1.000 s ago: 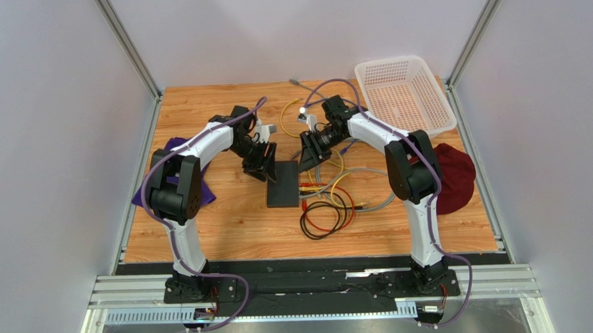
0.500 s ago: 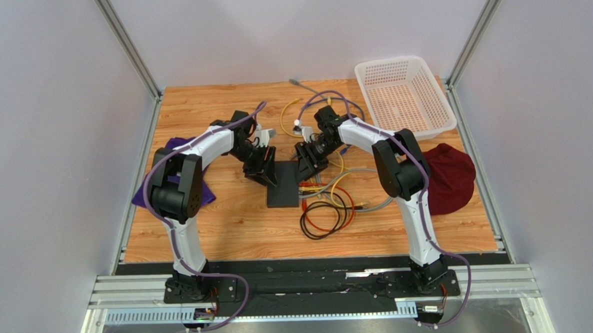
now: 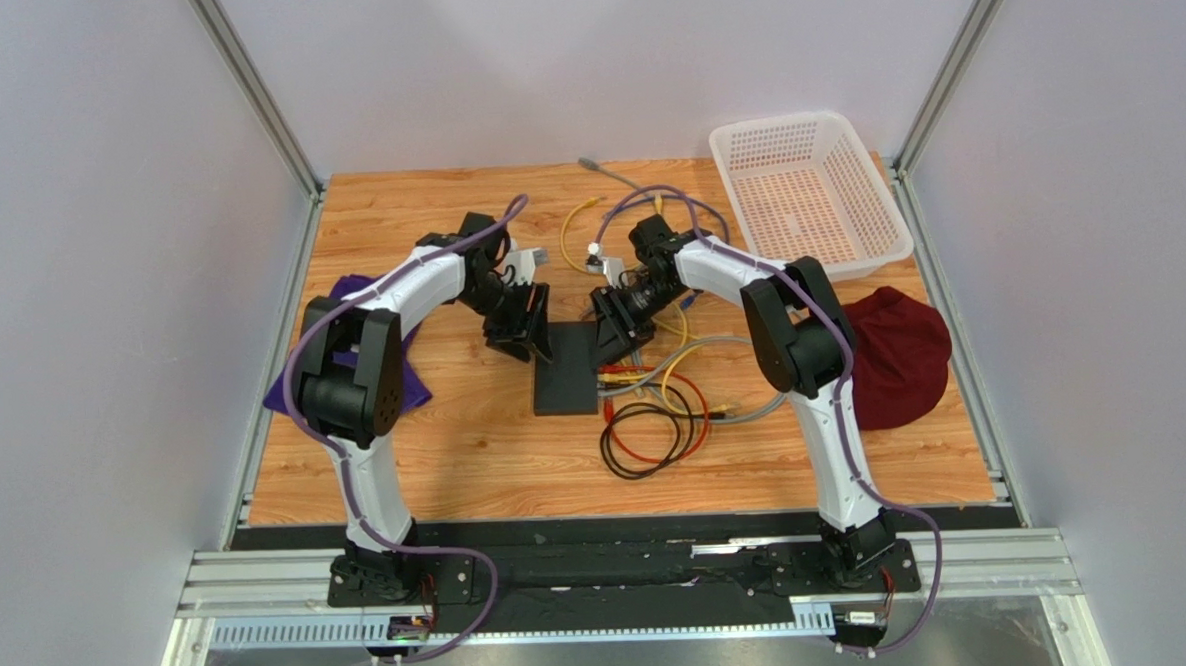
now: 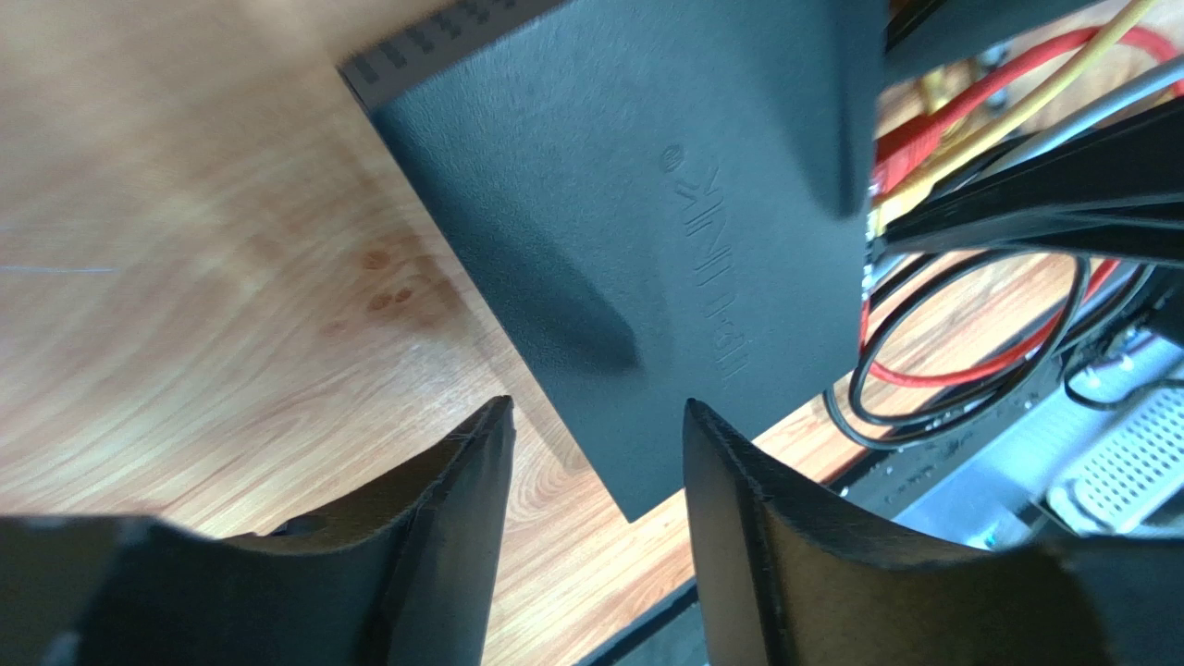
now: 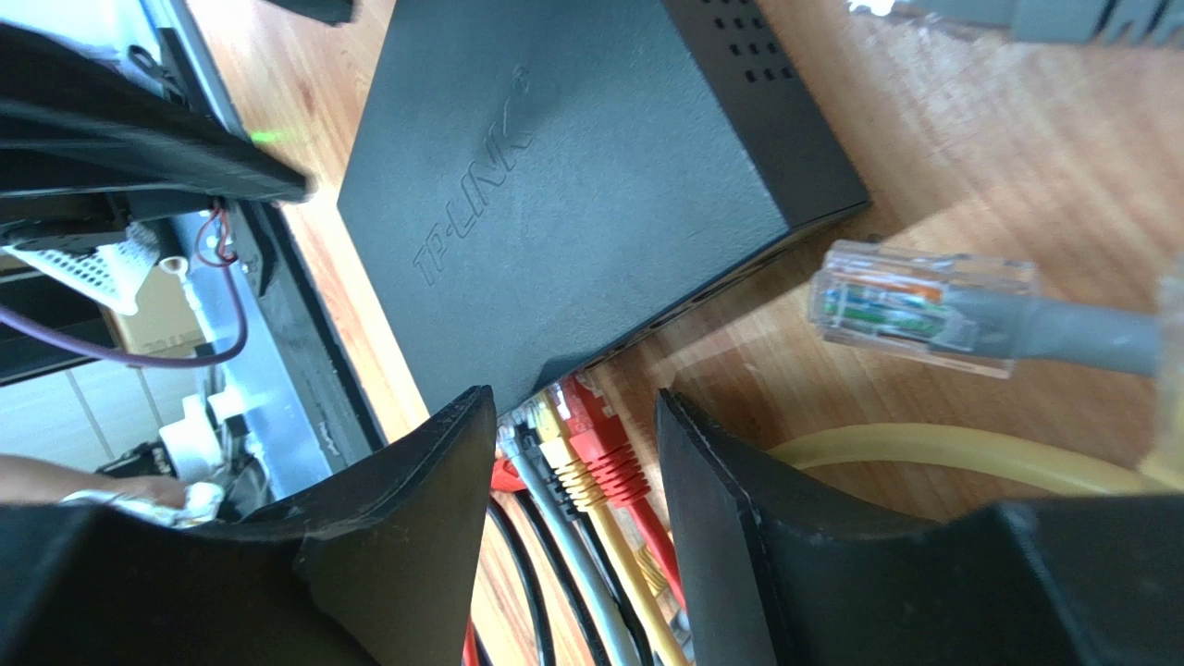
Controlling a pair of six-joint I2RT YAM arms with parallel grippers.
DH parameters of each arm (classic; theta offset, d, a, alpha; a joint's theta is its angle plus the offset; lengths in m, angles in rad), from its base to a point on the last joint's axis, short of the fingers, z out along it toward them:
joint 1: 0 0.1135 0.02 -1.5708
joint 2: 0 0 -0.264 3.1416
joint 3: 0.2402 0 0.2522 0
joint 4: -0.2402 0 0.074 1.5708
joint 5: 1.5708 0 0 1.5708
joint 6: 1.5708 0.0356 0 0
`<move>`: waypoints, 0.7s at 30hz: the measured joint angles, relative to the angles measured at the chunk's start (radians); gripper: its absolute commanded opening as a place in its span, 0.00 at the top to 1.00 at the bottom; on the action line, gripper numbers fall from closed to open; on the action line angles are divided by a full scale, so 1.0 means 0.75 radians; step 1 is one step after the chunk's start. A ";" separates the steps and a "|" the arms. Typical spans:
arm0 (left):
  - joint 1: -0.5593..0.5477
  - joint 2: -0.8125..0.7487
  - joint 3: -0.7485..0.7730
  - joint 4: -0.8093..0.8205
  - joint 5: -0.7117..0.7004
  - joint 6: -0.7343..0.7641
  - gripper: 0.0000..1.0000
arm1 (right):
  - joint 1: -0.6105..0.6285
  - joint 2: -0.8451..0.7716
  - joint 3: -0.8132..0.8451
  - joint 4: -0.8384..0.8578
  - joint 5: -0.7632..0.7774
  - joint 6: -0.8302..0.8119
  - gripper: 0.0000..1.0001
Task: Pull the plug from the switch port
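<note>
The switch is a flat black box lying mid-table, with its ports on the right edge. In the right wrist view a red plug, a yellow plug and a grey one sit side by side in the switch. My right gripper is open, its fingers straddling these plugs just above them without pinching any. My left gripper is open over the far left corner of the switch, one finger on each side. In the top view the left gripper and right gripper flank the box's far end.
A coil of black and red cables lies right of the switch. A loose grey cable with a clear plug and a yellow cable lie nearby. A white basket stands back right, a maroon cloth right, a purple cloth left.
My right gripper has come down and leftward to the plugged edge of the switch. The left gripper has shifted only slightly at the box's far left corner.
</note>
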 measured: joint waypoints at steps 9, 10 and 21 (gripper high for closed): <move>0.002 0.037 -0.012 0.041 0.166 -0.027 1.00 | 0.000 0.002 0.001 -0.009 -0.011 -0.036 0.46; 0.002 0.056 -0.012 0.043 0.173 -0.025 1.00 | 0.000 0.002 0.001 -0.010 -0.012 -0.040 0.46; -0.004 0.172 0.040 0.020 0.261 -0.034 1.00 | -0.004 0.014 -0.001 -0.034 -0.015 -0.045 0.52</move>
